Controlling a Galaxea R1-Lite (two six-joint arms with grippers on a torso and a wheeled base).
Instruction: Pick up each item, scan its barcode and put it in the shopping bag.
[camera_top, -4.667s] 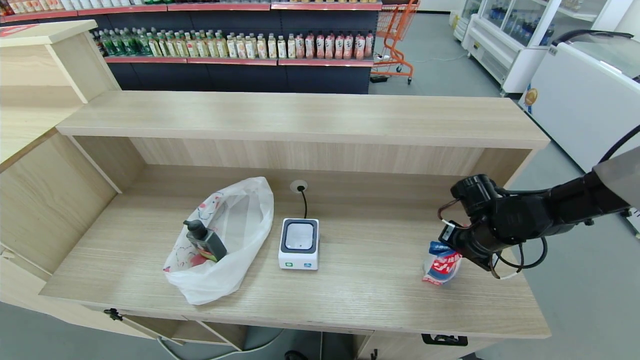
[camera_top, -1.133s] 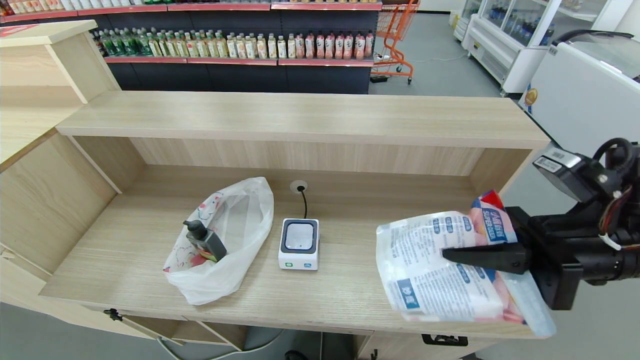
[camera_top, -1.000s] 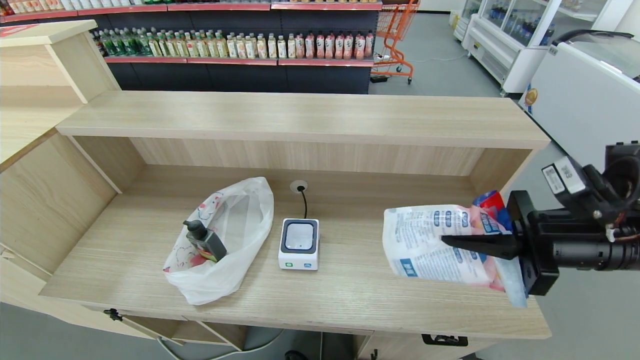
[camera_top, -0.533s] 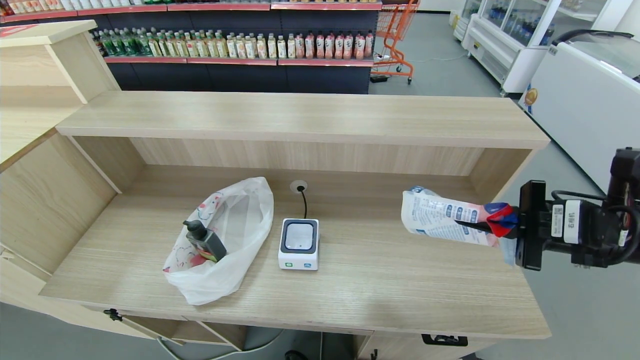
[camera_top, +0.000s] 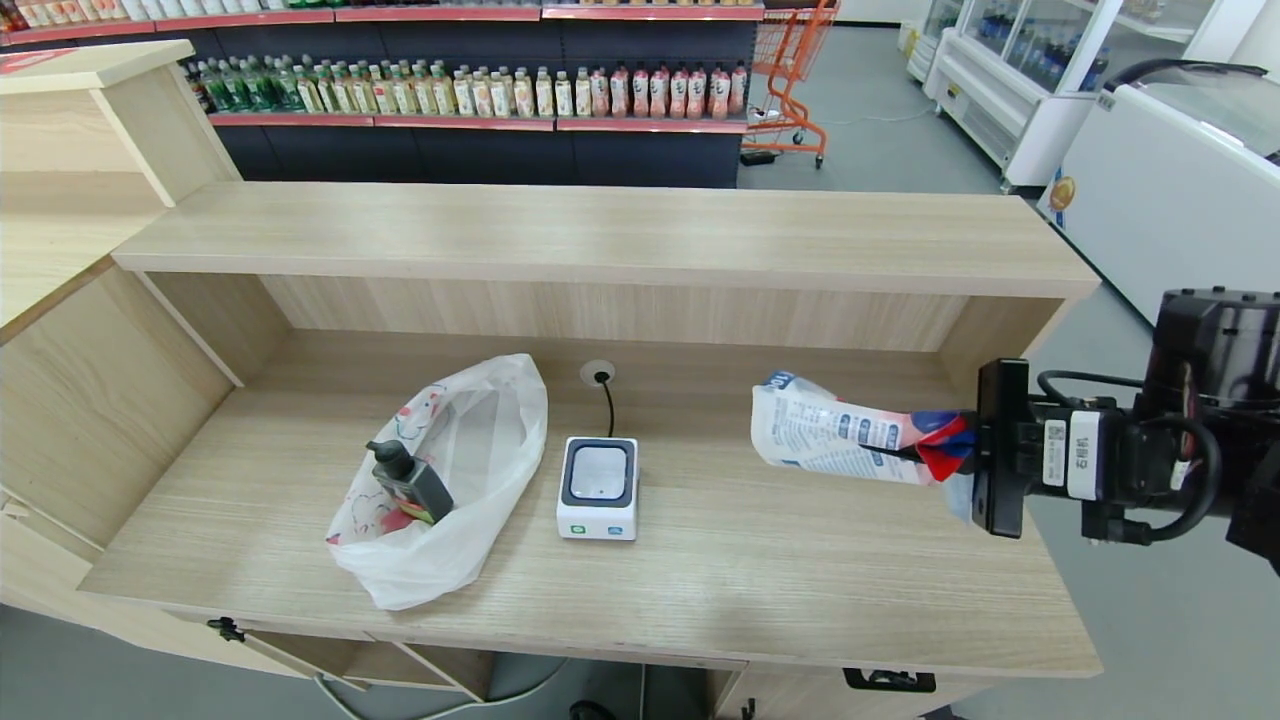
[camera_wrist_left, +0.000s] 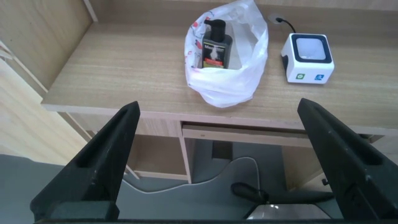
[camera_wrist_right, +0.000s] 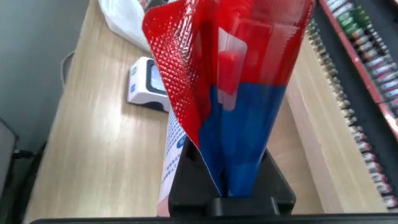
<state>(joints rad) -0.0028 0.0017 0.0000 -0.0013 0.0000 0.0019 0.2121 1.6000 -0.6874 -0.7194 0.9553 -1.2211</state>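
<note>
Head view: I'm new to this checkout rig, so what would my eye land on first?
The white, blue and red packet, held above the right side of the counter in the right gripper. Next, the white scanner at mid-counter, and left of it the shopping bag with a dark pump bottle inside.

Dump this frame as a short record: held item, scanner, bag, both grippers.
held item: packet, clamped in right gripper, in the air to the right of the scanner
scanner: on the counter, nothing over it
bag: open, left of scanner, dark bottle inside
left gripper: open, empty
</note>
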